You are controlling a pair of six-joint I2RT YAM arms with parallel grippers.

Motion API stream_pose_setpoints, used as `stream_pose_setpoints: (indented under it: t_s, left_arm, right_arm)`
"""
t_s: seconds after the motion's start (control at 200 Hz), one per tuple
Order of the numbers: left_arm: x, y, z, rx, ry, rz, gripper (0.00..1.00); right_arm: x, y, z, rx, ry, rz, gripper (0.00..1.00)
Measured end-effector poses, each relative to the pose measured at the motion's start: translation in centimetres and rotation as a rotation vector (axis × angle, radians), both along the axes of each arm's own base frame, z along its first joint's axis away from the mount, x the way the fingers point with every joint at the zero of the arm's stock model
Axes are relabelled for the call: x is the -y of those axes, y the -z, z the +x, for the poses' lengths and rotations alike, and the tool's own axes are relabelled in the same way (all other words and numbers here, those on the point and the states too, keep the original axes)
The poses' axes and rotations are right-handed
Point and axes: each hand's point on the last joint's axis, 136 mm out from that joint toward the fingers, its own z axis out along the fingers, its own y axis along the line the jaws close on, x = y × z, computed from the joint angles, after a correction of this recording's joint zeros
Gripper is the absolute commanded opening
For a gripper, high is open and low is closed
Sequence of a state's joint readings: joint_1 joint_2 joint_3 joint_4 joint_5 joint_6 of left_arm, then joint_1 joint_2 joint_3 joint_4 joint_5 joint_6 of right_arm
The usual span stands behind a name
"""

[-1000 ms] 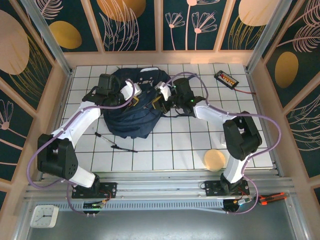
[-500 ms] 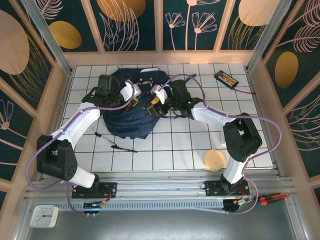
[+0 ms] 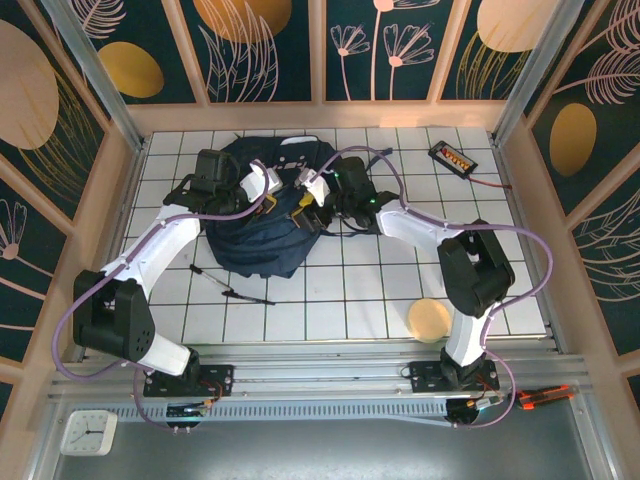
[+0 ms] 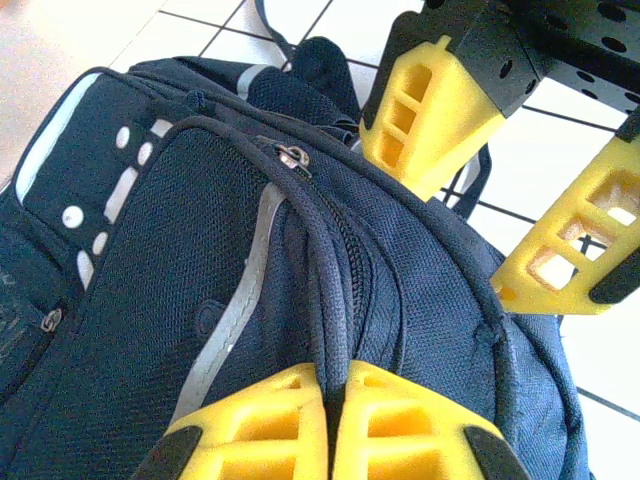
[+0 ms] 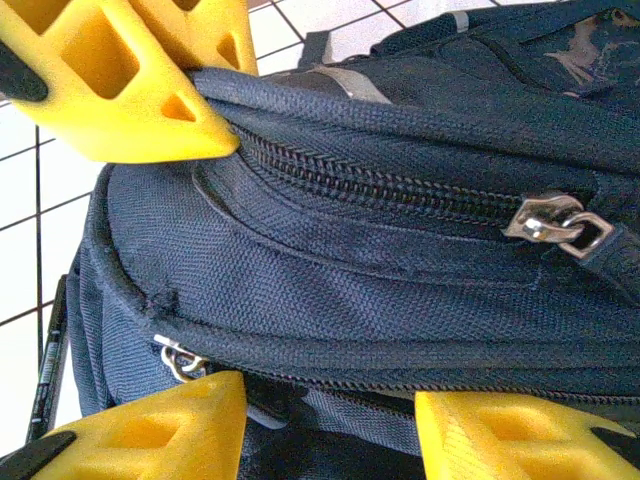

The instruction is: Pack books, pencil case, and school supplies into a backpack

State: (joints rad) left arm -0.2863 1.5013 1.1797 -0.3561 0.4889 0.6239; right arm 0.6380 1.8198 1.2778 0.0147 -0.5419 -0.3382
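**Backpack held for work at the zip.** The backpack lies on the tiled counter, upper middle of the overhead view. My left jaws are pinched tight on a ridge of its fabric beside a zip track, bottom centre of the left wrist view. I judge this grip keeps the cloth taut so that a slider can run. My right jaws stand partly apart and hold nothing, astride the bag's edge at the bottom of the right wrist view. That edge is probably their target. The zips that show appear closed, so I cannot tell what is packed inside. A black pen lies on the counter just below the bag, so the supplies are evidently not all in.
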Motion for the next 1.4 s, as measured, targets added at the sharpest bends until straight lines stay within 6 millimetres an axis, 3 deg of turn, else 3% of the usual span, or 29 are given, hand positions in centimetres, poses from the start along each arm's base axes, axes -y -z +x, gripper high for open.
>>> stream_pose_setpoints:
  t_s: [0.26,0.886,1.001,1.221,1.396]
  left_arm:
    - [0.0,0.0,0.0,0.000,0.000,0.000,0.00]
    - [0.0,0.0,0.0,-0.002,-0.003,-0.003,0.00]
    - [0.0,0.0,0.0,-0.004,-0.004,-0.004,0.00]
    - [0.0,-0.1,0.1,-0.001,-0.005,-0.005,0.00]
    - [0.0,-0.1,0.1,-0.001,-0.004,-0.005,0.00]
  right_arm:
    - [0.7,-0.1,-1.8,0.008,0.008,-0.016,0.46]
    - [-0.6,0.2,-1.8,0.016,-0.013,-0.022,0.36]
    - [-0.7,0.1,-1.7,0.019,-0.010,-0.022,0.27]
    - [-0.9,0.2,-1.9,0.032,-0.026,-0.029,0.00]
    - [-0.9,0.4,-1.9,0.035,-0.026,-0.039,0.00]
